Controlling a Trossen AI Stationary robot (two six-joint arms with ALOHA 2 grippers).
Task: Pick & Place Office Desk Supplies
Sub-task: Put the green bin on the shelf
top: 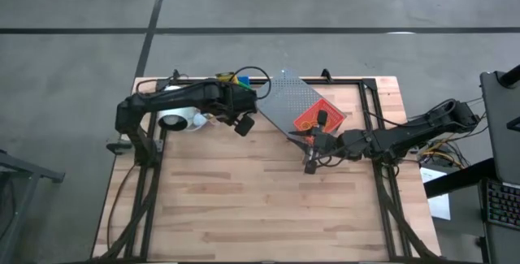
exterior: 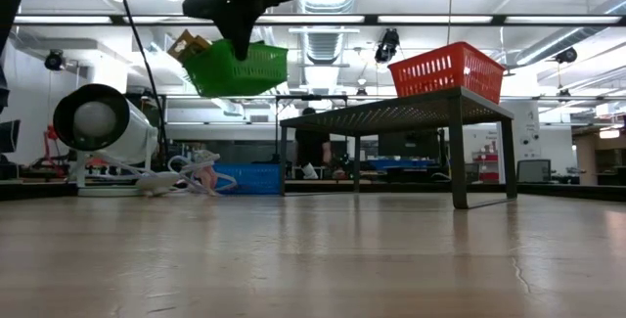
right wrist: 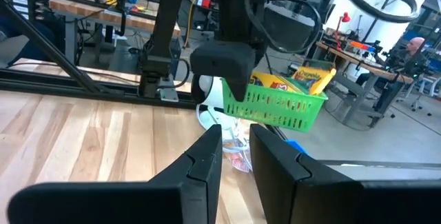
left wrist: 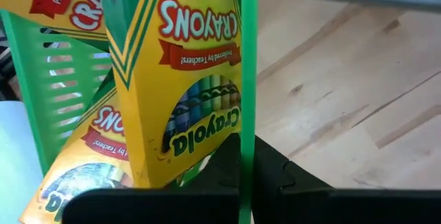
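Bright, even ceiling strip lights; low view backlit, with blurred nearest tabletop.

i see a green slatted bin (exterior: 238,68) holding yellow-and-green crayon boxes (left wrist: 182,79) with red banners, a red-orange bin (exterior: 446,71) on the grey perforated rack (exterior: 391,114), a blue bin (exterior: 247,179), a white desk lamp, and dark arms.

The high view looks straight down on the bench (top: 268,191); the low view looks level across it. Both, with the wrist views, share the green bin (exterior: 235,68).
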